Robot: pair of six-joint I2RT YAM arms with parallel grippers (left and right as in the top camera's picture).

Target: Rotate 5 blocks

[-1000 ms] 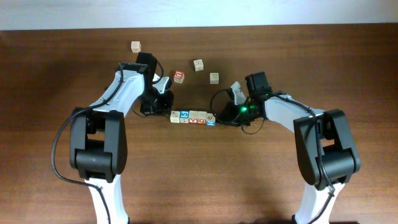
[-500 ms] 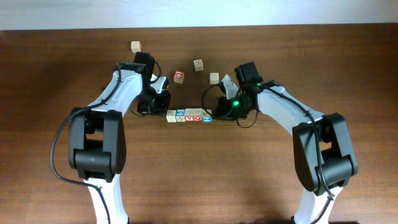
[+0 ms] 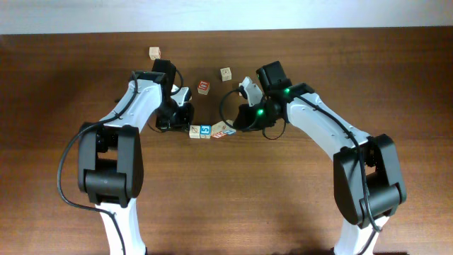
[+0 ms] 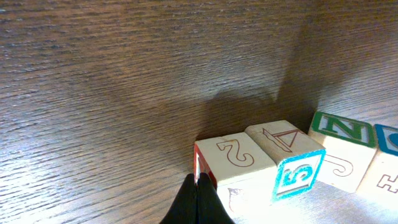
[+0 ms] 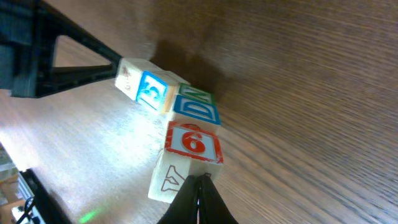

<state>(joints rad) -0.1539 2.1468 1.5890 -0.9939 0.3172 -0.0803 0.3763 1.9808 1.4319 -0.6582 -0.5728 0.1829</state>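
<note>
A short row of pale alphabet blocks point(image 3: 211, 130) lies mid-table between my two grippers. My left gripper point(image 3: 185, 127) is shut, and its tips point(image 4: 198, 186) touch the left end block, which has a 2 on top point(image 4: 233, 155). Beside that come a blue 5 block point(image 4: 292, 165) and a green N block point(image 4: 342, 143). My right gripper point(image 3: 238, 127) is shut too. Its tips point(image 5: 200, 182) press the side of the right end block with a red 6 point(image 5: 193, 143). A blue D block point(image 5: 196, 111) and the blue 5 block point(image 5: 149, 88) lie beyond it.
Three loose blocks lie farther back: one at the far left point(image 3: 154, 52), one with red print point(image 3: 204, 86), one plain point(image 3: 226, 73). Both arms reach in from the near side, and the left gripper's dark body point(image 5: 43, 56) shows in the right wrist view.
My right gripper has risen and moved left, lifting the row's right end off the table. The left gripper has stayed at the left end.
</note>
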